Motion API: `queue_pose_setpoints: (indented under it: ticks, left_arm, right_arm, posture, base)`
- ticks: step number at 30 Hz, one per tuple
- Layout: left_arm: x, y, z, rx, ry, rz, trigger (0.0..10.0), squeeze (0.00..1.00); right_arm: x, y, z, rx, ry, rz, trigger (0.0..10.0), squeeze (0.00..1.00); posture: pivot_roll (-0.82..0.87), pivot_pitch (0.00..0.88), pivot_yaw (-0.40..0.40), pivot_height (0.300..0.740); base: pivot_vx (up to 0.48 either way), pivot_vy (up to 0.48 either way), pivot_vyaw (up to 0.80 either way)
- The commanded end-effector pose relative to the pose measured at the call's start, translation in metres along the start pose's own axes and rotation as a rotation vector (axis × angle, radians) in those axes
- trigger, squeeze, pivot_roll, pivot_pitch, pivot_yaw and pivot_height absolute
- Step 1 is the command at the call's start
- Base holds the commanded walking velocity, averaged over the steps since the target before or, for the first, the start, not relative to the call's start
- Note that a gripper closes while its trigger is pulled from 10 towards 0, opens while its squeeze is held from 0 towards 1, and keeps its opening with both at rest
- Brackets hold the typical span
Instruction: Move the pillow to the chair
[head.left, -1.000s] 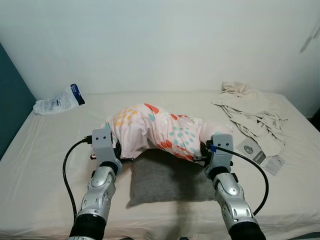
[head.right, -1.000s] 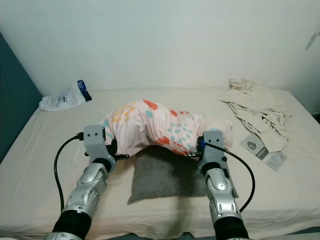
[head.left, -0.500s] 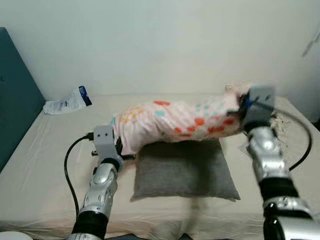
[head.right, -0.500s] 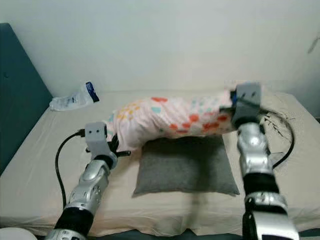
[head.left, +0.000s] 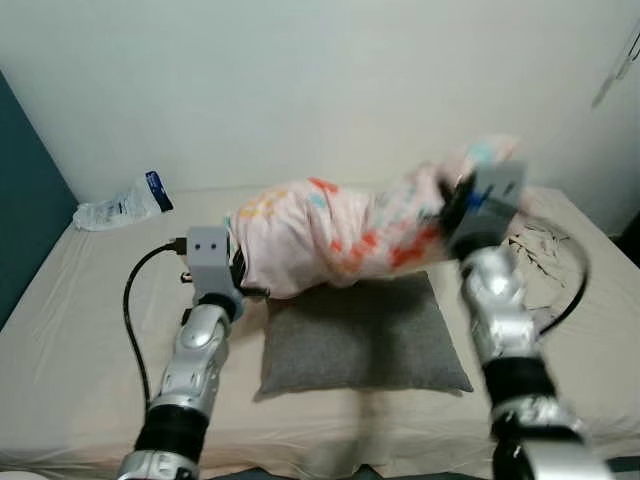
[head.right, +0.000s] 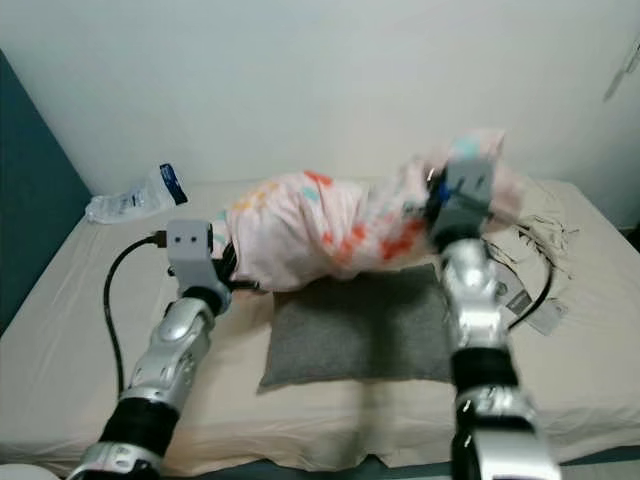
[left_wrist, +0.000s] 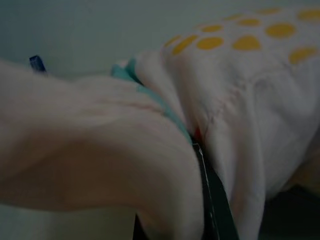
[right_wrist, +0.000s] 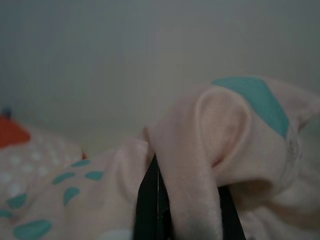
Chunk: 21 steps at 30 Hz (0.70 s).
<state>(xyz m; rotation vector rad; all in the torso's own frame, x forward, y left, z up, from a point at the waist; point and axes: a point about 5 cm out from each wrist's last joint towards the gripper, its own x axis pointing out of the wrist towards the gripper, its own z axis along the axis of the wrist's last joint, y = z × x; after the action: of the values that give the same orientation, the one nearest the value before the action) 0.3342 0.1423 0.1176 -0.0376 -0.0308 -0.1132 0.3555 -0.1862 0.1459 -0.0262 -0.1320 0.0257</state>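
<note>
The pink pillow (head.left: 340, 225), printed with orange, yellow and teal dots, hangs stretched across the middle of the frame, held clear of the bed (head.left: 80, 300) between both grippers. The left gripper (head.left: 243, 290) clamps the pillow's lower left end well above the bed; in the left wrist view its jaws are closed on a bunched fold of the pink fabric (left_wrist: 150, 165), with one black finger (left_wrist: 215, 200) visible under the cloth. The right gripper (head.left: 452, 205) grips the opposite end, raised higher toward the upper right of the frame, so the pillow slopes up from left to right. In the right wrist view its jaws are pinched shut on a gathered corner of the cover, a black finger (right_wrist: 147, 200) showing beneath the fold. The right arm is blurred.

Directly below the pillow a grey cushion (head.left: 360, 335) lies flat on the bed, in the centre of the frame. A clear plastic bag with a dark blue end (head.left: 120, 203) rests at the bed's far left edge against the white wall. A crumpled beige cloth (head.left: 545, 245) lies at the right side of the bed, partly behind the right arm. A dark teal panel (head.left: 20, 210) borders the left edge of the frame.
</note>
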Motion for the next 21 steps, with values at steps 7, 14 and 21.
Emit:
queue_pose_setpoints:
  ticks: [7,14,21]
  left_arm:
    - [-0.018,-0.012,-0.013,-0.025,0.048,-0.142,10.0,0.0]
    - [-0.024,-0.022,-0.039,0.049,0.159,-0.161,10.0,0.0]
    - [-0.022,-0.019,-0.046,0.094,0.168,-0.117,10.0,0.0]
  right_arm:
    - [-0.04,0.051,-0.054,0.053,0.164,0.193,10.0,0.0]
    - [-0.053,0.061,-0.073,0.087,0.238,0.202,10.0,0.0]
    - [-0.057,0.059,-0.077,0.058,0.263,0.201,10.0,0.0]
  posture:
    - [-0.02,0.055,-0.016,0.74]
    - [-0.03,0.052,-0.017,0.74]
    - [-0.03,0.055,-0.02,0.74]
  base:
    - [0.0,0.0,0.0]
    - [0.0,0.0,0.0]
    - [0.0,0.0,0.0]
